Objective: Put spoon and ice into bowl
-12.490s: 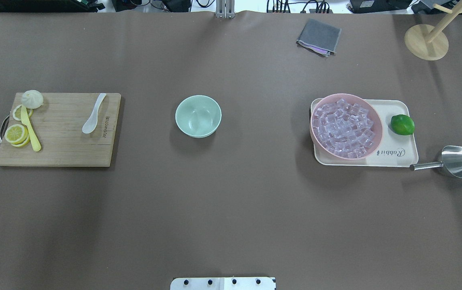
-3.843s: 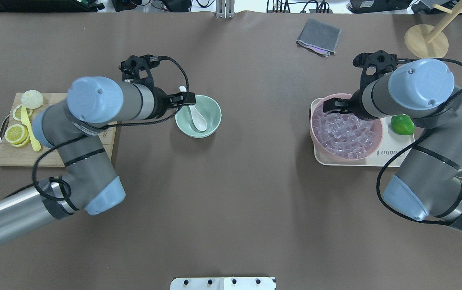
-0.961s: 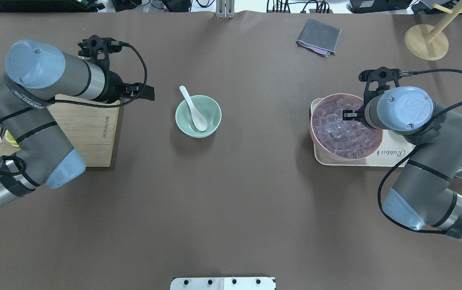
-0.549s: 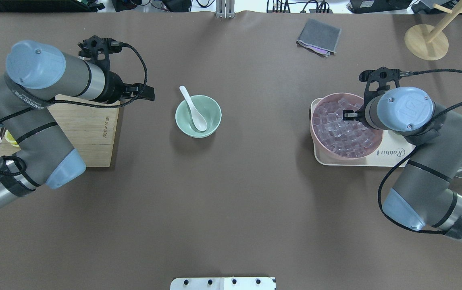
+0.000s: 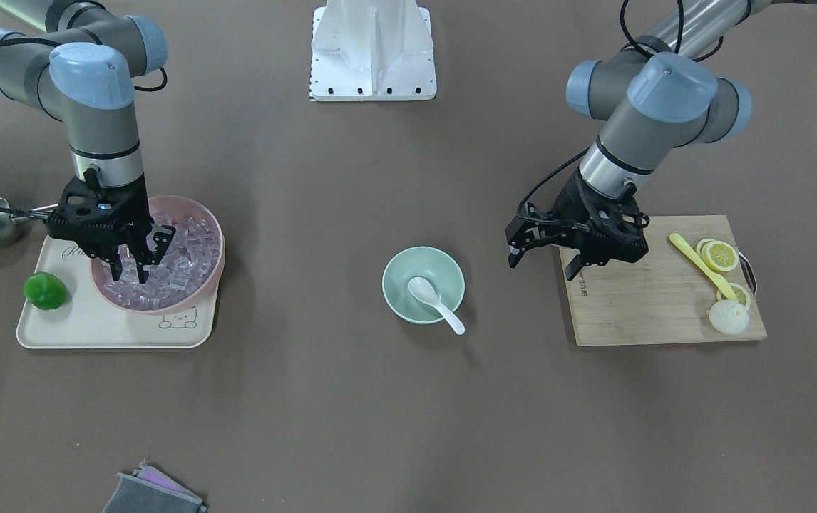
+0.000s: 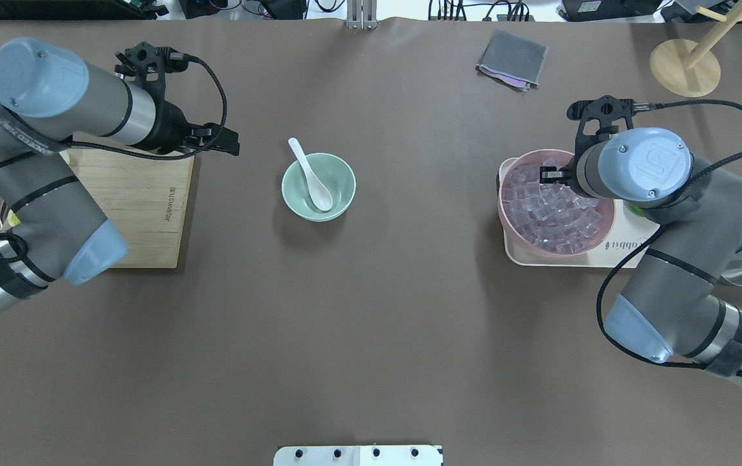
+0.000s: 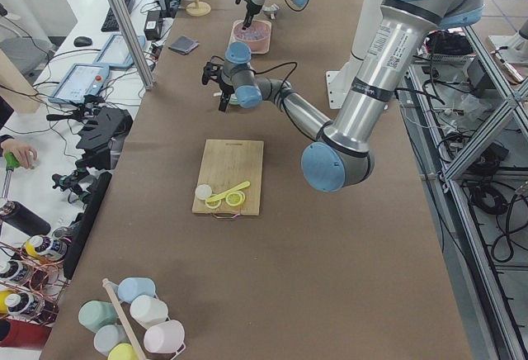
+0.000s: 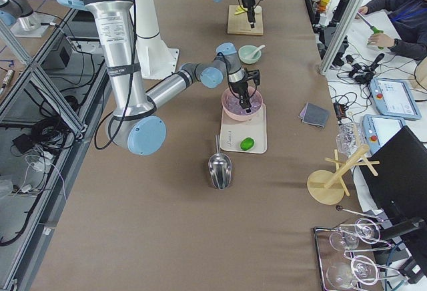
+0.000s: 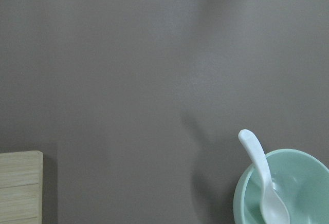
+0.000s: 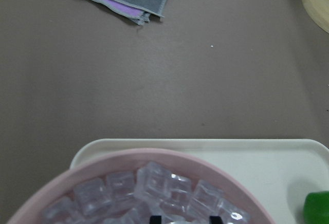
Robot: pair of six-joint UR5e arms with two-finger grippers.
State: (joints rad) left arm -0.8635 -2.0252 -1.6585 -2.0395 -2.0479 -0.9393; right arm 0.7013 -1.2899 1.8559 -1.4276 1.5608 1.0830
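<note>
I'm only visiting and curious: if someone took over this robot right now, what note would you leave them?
Left gripper: open and empty, in the air at the edge of the board nearest the bowl.
Right gripper: tips just above the ice in the pink bowl, fingers a little apart; cannot tell whether it grips a cube.
Done: the spoon lies with its scoop in the bowl and its handle over the rim.
Left: carry an ice cube to the bowl; none is in it yet.
</note>
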